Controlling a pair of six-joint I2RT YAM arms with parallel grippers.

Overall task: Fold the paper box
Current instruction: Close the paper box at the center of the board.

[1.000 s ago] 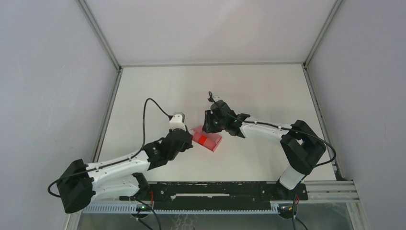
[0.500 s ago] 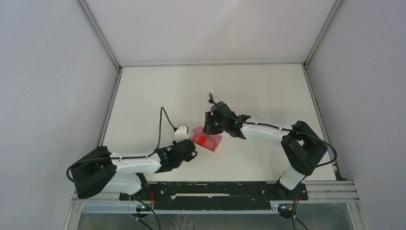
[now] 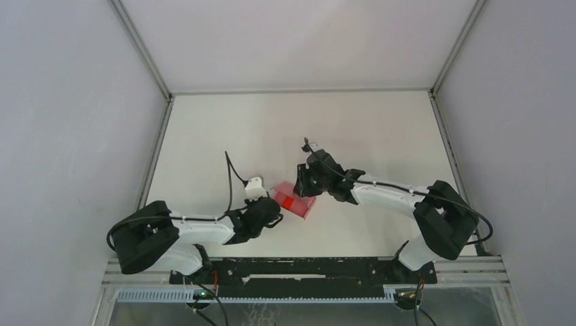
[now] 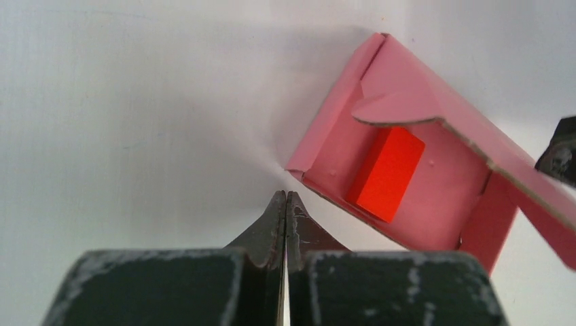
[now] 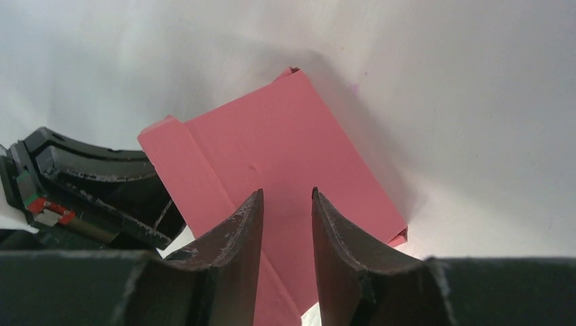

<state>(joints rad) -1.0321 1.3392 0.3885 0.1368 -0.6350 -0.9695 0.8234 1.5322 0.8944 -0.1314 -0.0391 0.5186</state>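
Left gripper (image 4: 286,197), clenched shut on nothing, is pointing at a corner of the paper box (image 4: 445,180) just beside it. Right gripper (image 5: 286,193), fingers parted, is reaching over the box's far panel. A red block (image 4: 386,174) is lying inside the box on the table (image 3: 272,129).

A lab cell: plain walls (image 3: 68,102), aluminium rails (image 3: 139,47) (robot arms (image 3: 197,227)).
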